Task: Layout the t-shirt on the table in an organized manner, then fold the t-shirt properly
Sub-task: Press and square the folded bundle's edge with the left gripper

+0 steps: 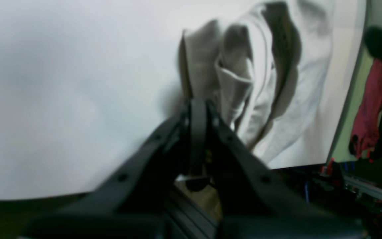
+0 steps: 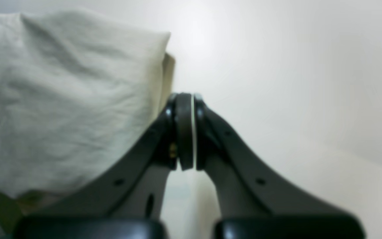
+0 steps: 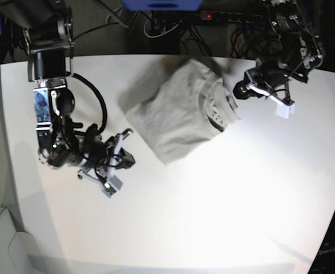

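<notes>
Base view is showing the t-shirt [image 3: 176, 111] lying bunched in the far middle of the white tabletop [image 3: 224, 217], collar end toward the view's right, its long axis running diagonally from the near-left corner of the bundle up toward the far-right.

Nearest the camera, the right gripper [image 3: 120, 155] is sitting well above the tabletop at the view's left, fingers closed and holding nothing. The shirt's near-left edge is lying just beyond and to the right of those fingers, near but apart. Right wrist view is confirming this: the closed fingers [image 2: 185, 132] are pointing past bare tabletop, with the crumpled cloth [image 2: 61, 99] just beside them on their left.

Farther back, the left gripper [image 3: 248, 88] is hanging at the view's right, just beside the collar end, fingers closed and empty. Left wrist view is placing the collar folds [image 1: 244, 76] directly ahead of the closed fingers [image 1: 198, 132], slightly to their right.

Judgement: each arm is standing at one end of the diagonal, the left arm nearer the collar and the right arm nearer the opposite edge. Spreading the garment is not yet done; both sets of fingers would need to open before any grasp.
</notes>
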### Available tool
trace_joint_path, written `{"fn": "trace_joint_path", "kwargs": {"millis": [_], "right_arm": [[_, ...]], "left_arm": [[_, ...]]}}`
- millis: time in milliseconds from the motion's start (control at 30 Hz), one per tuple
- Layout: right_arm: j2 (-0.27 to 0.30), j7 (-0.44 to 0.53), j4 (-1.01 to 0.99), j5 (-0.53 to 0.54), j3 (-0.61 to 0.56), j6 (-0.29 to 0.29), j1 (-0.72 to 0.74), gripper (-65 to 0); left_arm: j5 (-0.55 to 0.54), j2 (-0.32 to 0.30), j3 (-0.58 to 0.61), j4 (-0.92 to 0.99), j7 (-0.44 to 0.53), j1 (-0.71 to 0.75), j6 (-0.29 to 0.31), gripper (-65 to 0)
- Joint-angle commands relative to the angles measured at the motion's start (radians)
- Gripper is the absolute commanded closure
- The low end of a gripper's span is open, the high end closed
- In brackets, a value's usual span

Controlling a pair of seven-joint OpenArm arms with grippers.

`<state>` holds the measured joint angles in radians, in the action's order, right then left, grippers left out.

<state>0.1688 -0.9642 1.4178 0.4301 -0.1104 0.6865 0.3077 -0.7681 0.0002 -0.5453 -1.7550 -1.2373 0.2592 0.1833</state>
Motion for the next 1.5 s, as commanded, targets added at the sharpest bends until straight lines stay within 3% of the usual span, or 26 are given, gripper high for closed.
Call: {"fn": "trace_joint_path", "kwargs": {"millis": [0,233,433,767,1000,1167,1267,1367,1467], "right_arm": [[0.005,0.020,-0.005,0.017,0.001,0.012,0.025,0.0],[0.018,0.097,-0.099,0.017,-0.002,0.012,0.015,0.0],[0.024,0.104,-0.163,0.017,-0.002,0.012,0.014,0.0],[0.039,0.106,-0.140,0.017,-0.004,0.012,-0.084,0.0],[0.076,0.106,-0.081,0.017,0.004,0.012,-0.143,0.0],[0.111,0.106,-0.077,0.017,0.018,0.012,-0.132,0.0],[0.114,0.106,-0.077,0.019,0.048,0.012,-0.132,0.0],[0.114,0.107,-0.077,0.019,0.051,0.012,-0.130,0.0],[0.113,0.107,-0.079,0.019,0.051,0.012,-0.123,0.0]], "left_arm": [[0.000,0.007,0.006,-0.009,0.006,-0.002,-0.008,0.0],[0.083,0.073,0.017,0.077,0.049,-0.056,-0.003,0.0],[0.097,0.062,0.067,0.246,0.184,-0.140,-0.005,0.0],[0.095,0.033,0.066,0.410,0.290,-0.314,-0.005,0.0],[0.071,-0.030,0.064,0.401,0.279,-0.403,-0.011,0.0],[-0.001,-0.124,0.058,0.326,0.181,-0.381,-0.011,-0.4],[-0.021,-0.139,0.058,0.289,0.150,-0.334,-0.011,-0.7],[-0.052,-0.133,0.057,0.235,0.143,-0.285,-0.011,-9.1],[-0.123,-0.127,0.064,0.155,0.141,-0.229,-0.012,-29.3]]}}
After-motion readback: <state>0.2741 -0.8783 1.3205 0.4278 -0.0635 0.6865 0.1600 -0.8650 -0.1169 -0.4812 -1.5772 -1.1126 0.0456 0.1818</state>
